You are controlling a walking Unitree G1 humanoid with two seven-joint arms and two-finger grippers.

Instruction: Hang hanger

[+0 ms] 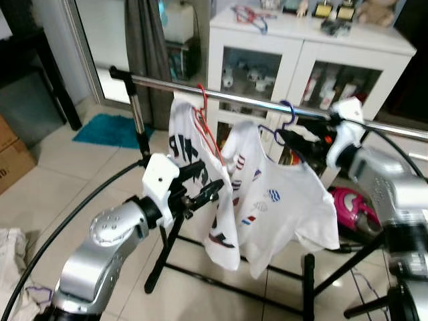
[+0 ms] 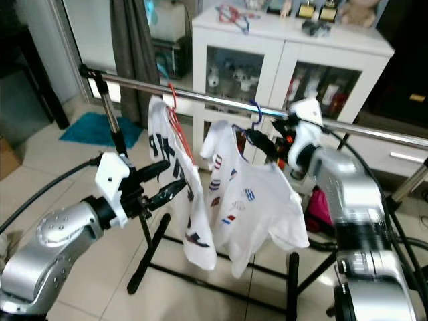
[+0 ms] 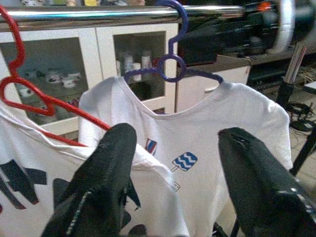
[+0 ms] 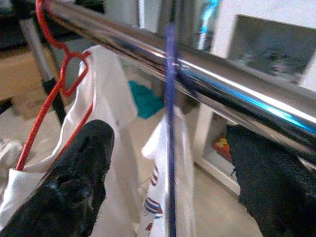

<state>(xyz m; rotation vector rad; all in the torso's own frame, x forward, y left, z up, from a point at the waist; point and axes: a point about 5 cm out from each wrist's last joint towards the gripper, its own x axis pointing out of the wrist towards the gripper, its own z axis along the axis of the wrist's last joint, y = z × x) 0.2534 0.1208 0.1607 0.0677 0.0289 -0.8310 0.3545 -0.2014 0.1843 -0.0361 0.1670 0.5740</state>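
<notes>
- Left eye view: the purple hanger (image 1: 286, 115) already has its hook over the chrome rail (image 1: 234, 98), carrying a white T-shirt (image 1: 281, 200). The right gripper (image 1: 289, 139) sits just below the rail, right beside the hanger's neck, fingers pointing along the rail toward the red hanger (image 1: 204, 114). The left gripper (image 1: 207, 184) is lower, well below the rail, at the other shirt (image 1: 194, 160) on the red hanger.
- Right eye view: same layout; the right gripper is clearly the nearer one to the purple hanger, whose hook plane crosses the rail.
- Left wrist view: the left gripper (image 3: 175, 173) stands wide, holding nothing, aimed at the white T-shirt's chest; the purple hanger hangs above, under the rail.
- Right wrist view: the right gripper (image 4: 170, 168) is spread wide, one finger (image 4: 81, 163) on each side of the purple hanger's thin upright wire (image 4: 170, 98), not gripping it. The wire runs straight up to the rail, so I judge that backing straight away from the rail would clear it.
</notes>
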